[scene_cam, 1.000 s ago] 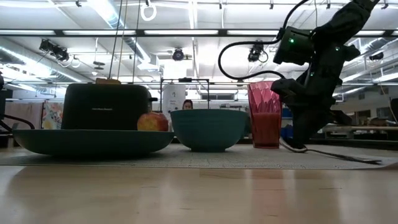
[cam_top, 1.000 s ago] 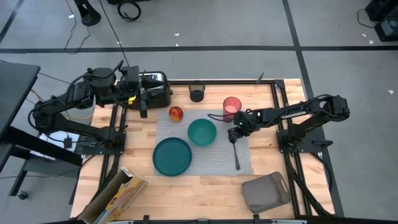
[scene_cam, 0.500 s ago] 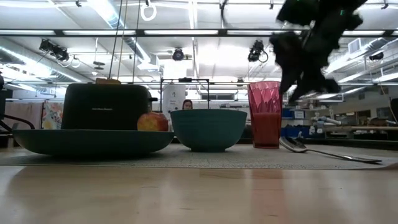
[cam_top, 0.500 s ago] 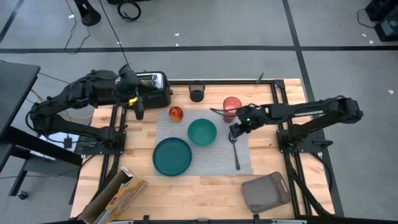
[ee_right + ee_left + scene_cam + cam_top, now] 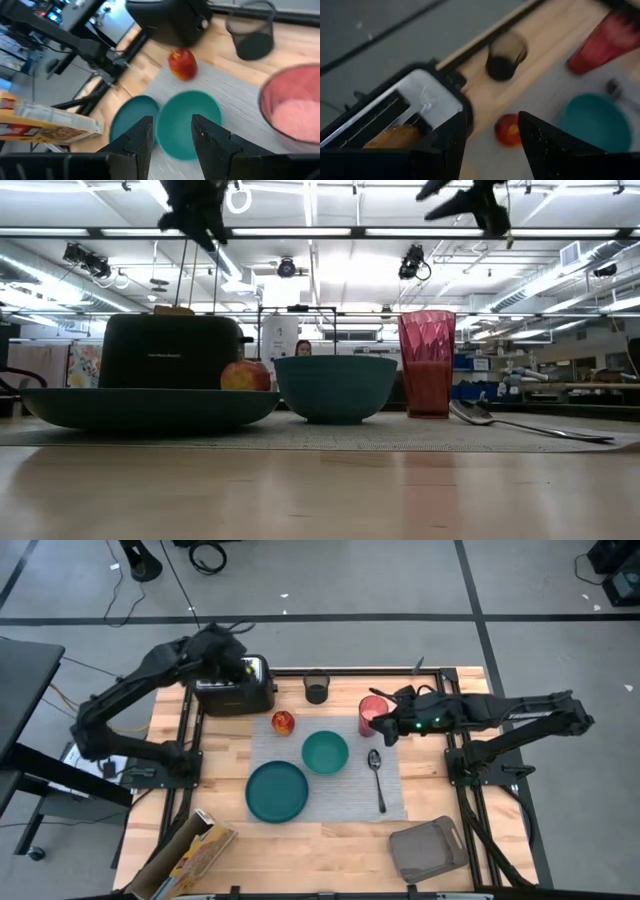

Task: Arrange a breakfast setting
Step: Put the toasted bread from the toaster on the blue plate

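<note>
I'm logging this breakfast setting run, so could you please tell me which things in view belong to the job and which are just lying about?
Belonging to the job:
placemat
plate
bowl
pink cup
spoon
apple
toast in the toaster
toaster

Just lying about:
black mesh cup
grey tray
cereal box

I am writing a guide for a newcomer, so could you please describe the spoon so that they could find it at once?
Start at the grey placemat in the middle of the wooden table. On its right-hand part, beside the teal bowl and just in front of the pink cup, lies the spoon. It is the only thin, shiny metal thing there; its neighbours are round and coloured.
</note>
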`<action>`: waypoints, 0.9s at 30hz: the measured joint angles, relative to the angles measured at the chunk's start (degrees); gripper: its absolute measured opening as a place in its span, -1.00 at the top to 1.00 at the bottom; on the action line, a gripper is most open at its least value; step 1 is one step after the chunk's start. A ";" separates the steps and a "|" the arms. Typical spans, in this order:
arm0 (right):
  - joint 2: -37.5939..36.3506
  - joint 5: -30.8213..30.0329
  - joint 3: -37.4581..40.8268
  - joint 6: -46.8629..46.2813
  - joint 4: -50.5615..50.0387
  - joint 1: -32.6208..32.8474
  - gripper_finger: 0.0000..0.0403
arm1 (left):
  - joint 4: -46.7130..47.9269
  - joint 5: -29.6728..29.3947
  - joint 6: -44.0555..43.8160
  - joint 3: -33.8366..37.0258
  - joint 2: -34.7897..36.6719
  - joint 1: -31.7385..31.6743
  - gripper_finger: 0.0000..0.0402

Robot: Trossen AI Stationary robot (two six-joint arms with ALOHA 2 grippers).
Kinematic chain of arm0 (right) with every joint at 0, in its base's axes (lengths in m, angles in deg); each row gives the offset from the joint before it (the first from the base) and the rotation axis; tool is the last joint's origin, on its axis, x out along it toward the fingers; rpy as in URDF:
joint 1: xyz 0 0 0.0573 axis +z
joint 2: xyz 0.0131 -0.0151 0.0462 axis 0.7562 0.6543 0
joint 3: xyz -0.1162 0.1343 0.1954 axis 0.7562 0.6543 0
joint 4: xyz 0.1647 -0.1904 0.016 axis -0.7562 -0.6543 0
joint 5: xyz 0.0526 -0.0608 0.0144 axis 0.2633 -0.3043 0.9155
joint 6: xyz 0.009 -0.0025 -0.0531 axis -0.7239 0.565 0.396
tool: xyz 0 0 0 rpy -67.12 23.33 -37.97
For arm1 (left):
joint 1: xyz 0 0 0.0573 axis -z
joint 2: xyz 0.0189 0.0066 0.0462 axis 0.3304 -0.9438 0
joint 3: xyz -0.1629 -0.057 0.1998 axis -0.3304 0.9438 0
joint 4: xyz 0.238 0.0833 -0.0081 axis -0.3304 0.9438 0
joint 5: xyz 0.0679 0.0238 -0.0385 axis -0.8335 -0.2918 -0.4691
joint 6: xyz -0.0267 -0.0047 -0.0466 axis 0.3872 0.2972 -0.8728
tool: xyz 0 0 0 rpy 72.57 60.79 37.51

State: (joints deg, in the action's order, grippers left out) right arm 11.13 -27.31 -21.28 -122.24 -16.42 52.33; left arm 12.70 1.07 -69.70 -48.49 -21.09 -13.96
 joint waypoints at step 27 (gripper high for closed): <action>0.07 10.83 -0.93 25.38 8.50 -12.65 0.28 | 30.36 10.37 30.04 -31.13 -31.72 -15.12 0.30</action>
State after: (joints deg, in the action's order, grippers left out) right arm 11.20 -16.48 -22.21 -96.86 -7.92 39.68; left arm 43.06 11.43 -39.66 -79.62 -52.81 -29.08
